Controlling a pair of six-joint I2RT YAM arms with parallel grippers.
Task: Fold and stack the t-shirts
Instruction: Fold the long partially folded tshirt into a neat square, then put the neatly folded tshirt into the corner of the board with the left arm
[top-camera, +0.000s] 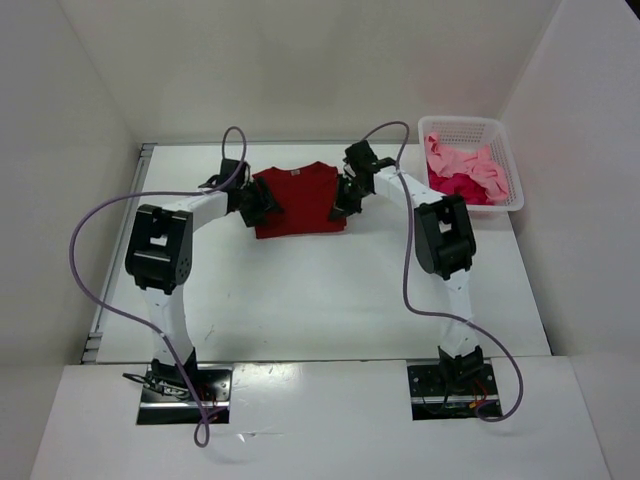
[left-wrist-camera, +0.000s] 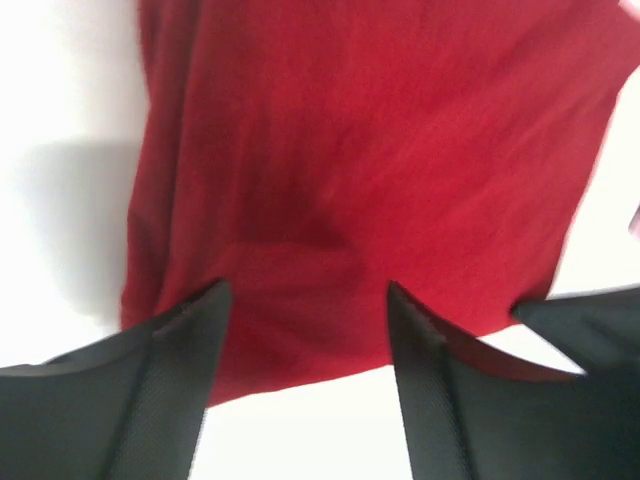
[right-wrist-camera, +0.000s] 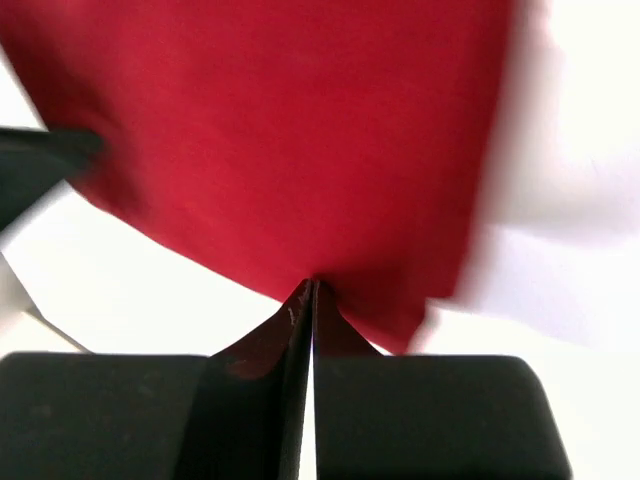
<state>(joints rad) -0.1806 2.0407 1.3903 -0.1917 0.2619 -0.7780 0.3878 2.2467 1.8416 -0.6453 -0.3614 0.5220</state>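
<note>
Dark red t-shirt (top-camera: 298, 200) edge beneath right jaws

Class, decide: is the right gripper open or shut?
Shut: the right gripper is empty above the dark red shirt, fingers pressed together.

You have a white plastic mesh basket (top-camera: 462, 121) on the far right corner of the white table (top-camera: 320, 300), white back wall (top-camera: 330, 70) behind the basket, grey edge strip (top-camera: 118, 255) well left of it.
</note>
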